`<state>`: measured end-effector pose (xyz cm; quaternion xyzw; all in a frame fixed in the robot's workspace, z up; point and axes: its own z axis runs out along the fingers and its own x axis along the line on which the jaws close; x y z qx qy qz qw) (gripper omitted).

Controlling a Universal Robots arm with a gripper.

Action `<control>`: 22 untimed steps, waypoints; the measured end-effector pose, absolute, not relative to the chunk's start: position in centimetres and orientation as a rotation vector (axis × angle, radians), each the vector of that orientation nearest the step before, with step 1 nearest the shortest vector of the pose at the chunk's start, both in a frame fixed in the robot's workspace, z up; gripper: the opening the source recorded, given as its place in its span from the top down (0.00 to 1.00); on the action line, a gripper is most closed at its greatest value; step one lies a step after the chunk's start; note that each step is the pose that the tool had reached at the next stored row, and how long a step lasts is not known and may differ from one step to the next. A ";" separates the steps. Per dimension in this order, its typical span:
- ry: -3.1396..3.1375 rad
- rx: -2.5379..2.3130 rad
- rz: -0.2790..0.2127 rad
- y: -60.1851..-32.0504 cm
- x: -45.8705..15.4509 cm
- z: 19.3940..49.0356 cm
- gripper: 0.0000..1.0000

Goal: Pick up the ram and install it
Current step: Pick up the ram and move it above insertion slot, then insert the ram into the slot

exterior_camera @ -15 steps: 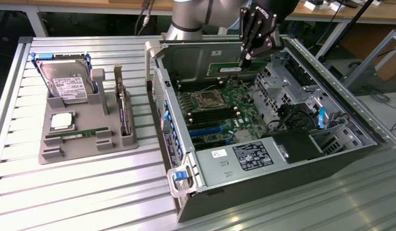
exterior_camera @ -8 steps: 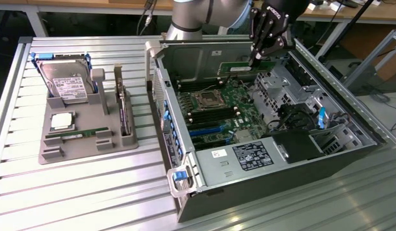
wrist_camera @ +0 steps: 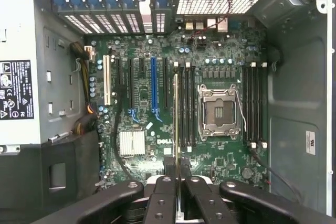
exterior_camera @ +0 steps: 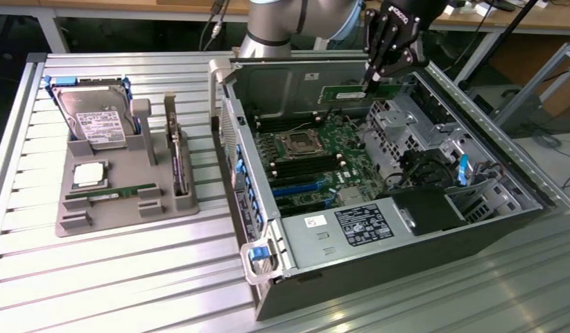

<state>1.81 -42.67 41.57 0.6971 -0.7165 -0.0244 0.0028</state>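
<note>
Hand (exterior_camera: 372, 82) is shut narrowly on the ram (exterior_camera: 345, 92).

Exterior view: the fingers pinch the green stick near its middle. The stick hangs level, on edge, over the middle of the open computer case (exterior_camera: 276, 87). It sits above the motherboard (exterior_camera: 345, 135), well away from the case's back wall. To the exterior view's left, on the bench (exterior_camera: 127, 277), a gray tray (exterior_camera: 118, 218) carries a hard drive (exterior_camera: 96, 119), a square silver processor (exterior_camera: 89, 174) and a second green stick (exterior_camera: 109, 193) lying in a groove.

Wrist view: hand (wrist_camera: 177, 162) has a finger on either side of the ram (wrist_camera: 176, 108). The stick shows edge-on as a thin line over the motherboard (wrist_camera: 142, 93). It runs parallel to the dark memory slots (wrist_camera: 187, 108), at the side of that bank away from the open processor socket (wrist_camera: 220, 111). It does not touch a slot.
</note>
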 end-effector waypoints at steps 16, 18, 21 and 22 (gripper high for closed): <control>-2.246 2.186 -0.075 -41.7 3.0 41.6 0.87; -2.246 2.186 -0.075 -41.7 3.0 41.5 0.87; -2.246 2.186 -0.075 -41.7 3.0 41.2 0.87; -2.246 2.186 -0.075 -41.7 3.0 41.1 0.87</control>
